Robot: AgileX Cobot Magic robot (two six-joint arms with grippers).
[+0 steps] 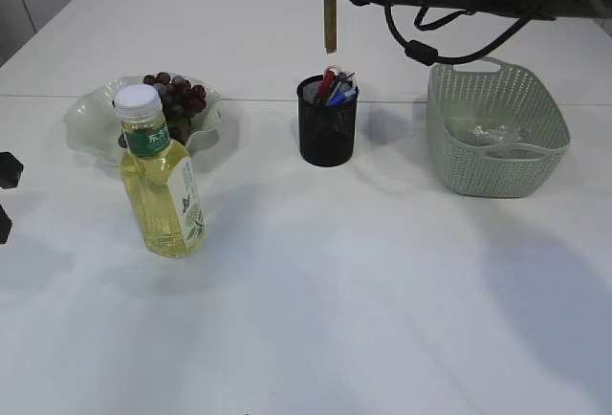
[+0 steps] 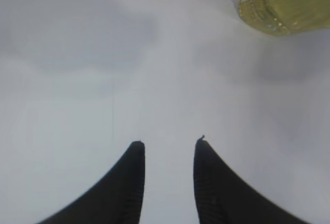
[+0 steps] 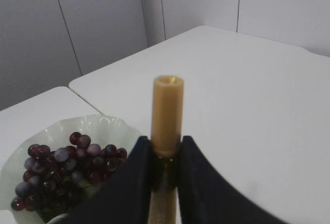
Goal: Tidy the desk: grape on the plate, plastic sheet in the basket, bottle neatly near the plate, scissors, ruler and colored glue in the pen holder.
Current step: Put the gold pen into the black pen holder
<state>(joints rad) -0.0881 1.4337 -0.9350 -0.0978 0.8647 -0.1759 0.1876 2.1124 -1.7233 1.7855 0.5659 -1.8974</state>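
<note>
The right gripper (image 3: pixel 164 149) clamped a gold glue stick (image 1: pixel 330 21), hanging upright above the black mesh pen holder (image 1: pixel 326 128), clear of its rim, where red and blue items already stood. The grapes (image 1: pixel 176 97) lay on the ruffled green plate (image 1: pixel 88 117); the bottle (image 1: pixel 161 178) stood just in front of it. Clear film (image 1: pixel 495 134) sat in the basket (image 1: pixel 497 162) at right. The left gripper (image 2: pixel 167 146), jaws parted and empty, hovered low over the desk (image 1: pixel 363 319), whose near half lay open.
</note>
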